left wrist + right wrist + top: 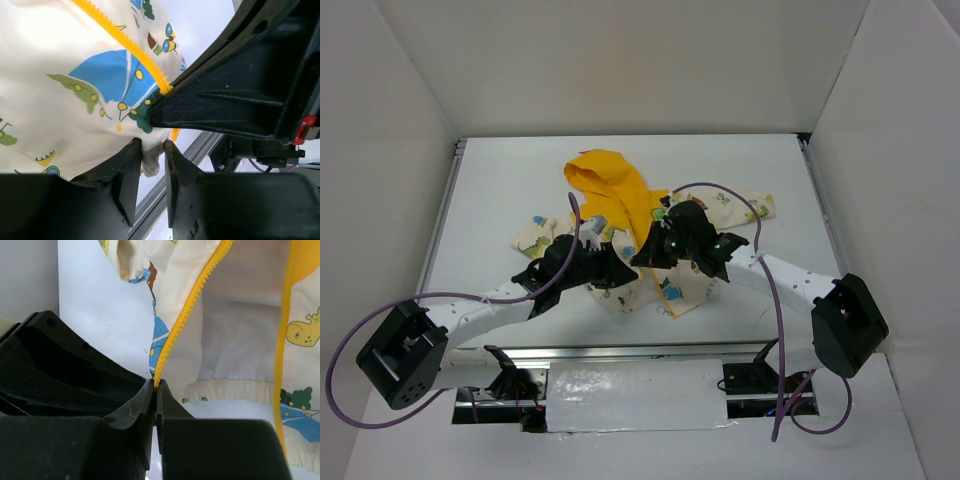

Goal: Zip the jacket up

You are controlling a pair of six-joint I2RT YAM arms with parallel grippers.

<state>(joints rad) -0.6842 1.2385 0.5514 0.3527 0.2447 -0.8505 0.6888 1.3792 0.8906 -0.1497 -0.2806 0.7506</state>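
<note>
The jacket (615, 195) lies crumpled on the middle of the tabletop (500, 190). The right end effector (155, 386) is pinched tight on its yellow zip (186, 315) edge; the left end effector (151, 152), narrow, nips the cream hem (153, 164).

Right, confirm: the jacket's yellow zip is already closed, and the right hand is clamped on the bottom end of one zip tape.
Not closed: the right wrist view shows the yellow zip of the jacket open, its two tapes apart with lining between. The right hand is clamped on the bottom end of one zip tape.
</note>
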